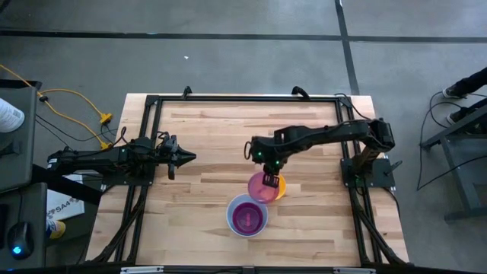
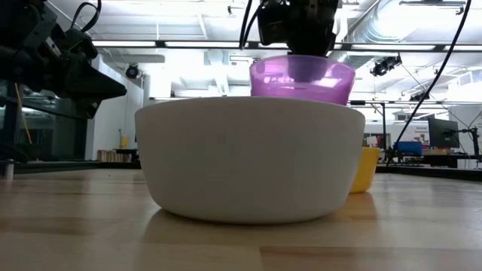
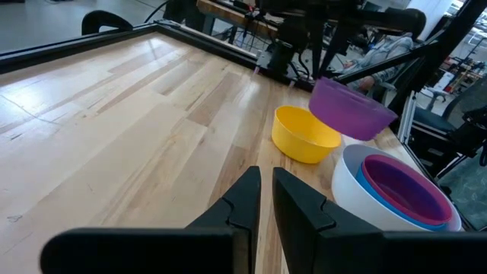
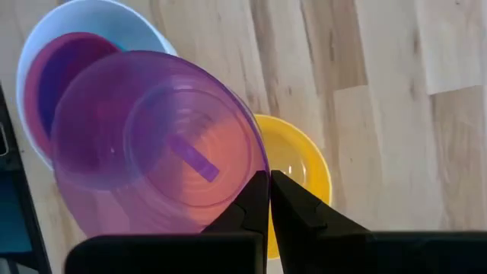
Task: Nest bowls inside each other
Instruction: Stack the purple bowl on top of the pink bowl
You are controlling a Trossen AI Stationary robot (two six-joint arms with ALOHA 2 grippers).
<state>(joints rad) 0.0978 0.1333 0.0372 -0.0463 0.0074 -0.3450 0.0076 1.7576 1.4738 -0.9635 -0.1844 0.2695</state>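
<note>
My right gripper (image 1: 268, 179) hangs over the table's near middle, shut on a translucent purple bowl (image 4: 152, 144). Part of the purple bowl hangs over a yellow-orange bowl (image 3: 304, 135) that rests on its base on the table. Just nearer stands the larger white bowl (image 1: 233, 219), with a blue bowl (image 3: 396, 209) nested in it and a pink-red bowl (image 3: 403, 183) nested in the blue one. My left gripper (image 3: 266, 183) waits at the table's left side, fingers together and touching nothing. My right gripper pinches the purple bowl's rim (image 4: 261, 161) between its two fingers, one inside the bowl and one outside. The fingers come steeply from above. The bowl hangs below them, lifted clear and tilted, mouth up, above the yellow-orange bowl and beside the white bowl.
A black metal frame (image 1: 243, 97) runs around the wooden table top (image 1: 213, 129). Bare wood lies between the left gripper and the bowls and toward the far edge. The right arm (image 1: 327, 135) reaches in from the right side.
</note>
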